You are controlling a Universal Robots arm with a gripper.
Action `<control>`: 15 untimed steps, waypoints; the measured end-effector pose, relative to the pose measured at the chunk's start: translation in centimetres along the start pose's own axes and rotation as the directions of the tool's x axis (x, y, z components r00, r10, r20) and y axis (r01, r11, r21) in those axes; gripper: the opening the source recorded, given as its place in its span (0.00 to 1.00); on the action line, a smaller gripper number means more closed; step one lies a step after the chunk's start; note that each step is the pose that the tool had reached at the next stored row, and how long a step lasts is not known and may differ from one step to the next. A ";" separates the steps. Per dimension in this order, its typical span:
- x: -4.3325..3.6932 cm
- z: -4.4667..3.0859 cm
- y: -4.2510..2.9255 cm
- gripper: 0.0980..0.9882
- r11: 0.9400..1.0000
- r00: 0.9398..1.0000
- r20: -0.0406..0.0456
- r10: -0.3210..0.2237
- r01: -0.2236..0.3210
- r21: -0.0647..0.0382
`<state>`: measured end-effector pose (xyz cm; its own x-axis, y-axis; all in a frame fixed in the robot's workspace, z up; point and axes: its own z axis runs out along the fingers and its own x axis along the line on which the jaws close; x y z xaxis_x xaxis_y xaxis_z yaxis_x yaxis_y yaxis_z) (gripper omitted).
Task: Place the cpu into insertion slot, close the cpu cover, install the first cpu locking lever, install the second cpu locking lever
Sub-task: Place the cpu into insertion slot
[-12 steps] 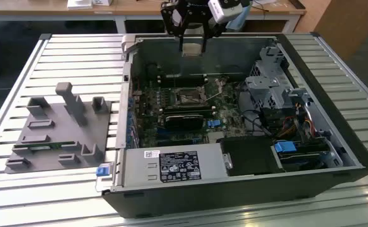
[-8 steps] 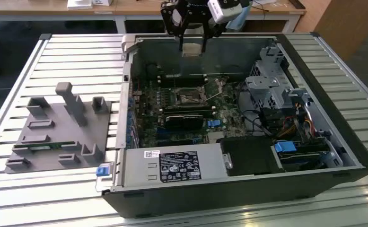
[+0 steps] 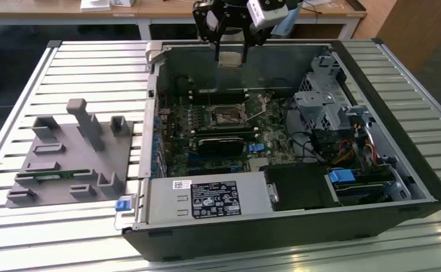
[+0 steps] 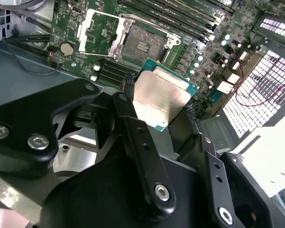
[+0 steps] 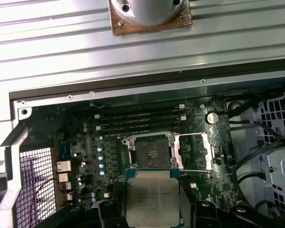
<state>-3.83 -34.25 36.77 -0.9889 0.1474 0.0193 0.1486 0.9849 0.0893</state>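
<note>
The black hand (image 4: 159, 95) clamps the flat silver-topped square cpu (image 5: 152, 199) above the computer case (image 3: 281, 229); the thin silver cpu cover (image 5: 208, 153) lies open.

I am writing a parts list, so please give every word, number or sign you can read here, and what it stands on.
No text reads clearly.
Large label on the power supply: print too small.
Small white sticker beside that label: too small.
Top of the cpu, held in the hand: faint marking, blurred.
On the motherboard: markings too small.
</note>
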 end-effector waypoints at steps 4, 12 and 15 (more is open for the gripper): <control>0.00 0.00 0.00 0.49 1.000 1.000 0.001 0.016 -0.016 0.000; 0.00 0.00 0.00 0.49 0.999 0.999 0.004 0.045 -0.045 -0.001; 0.00 0.00 0.00 0.49 0.999 0.998 0.005 0.055 -0.055 -0.001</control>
<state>-3.83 -34.25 36.77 -0.9793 0.2014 0.0194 0.2023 0.9752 0.0893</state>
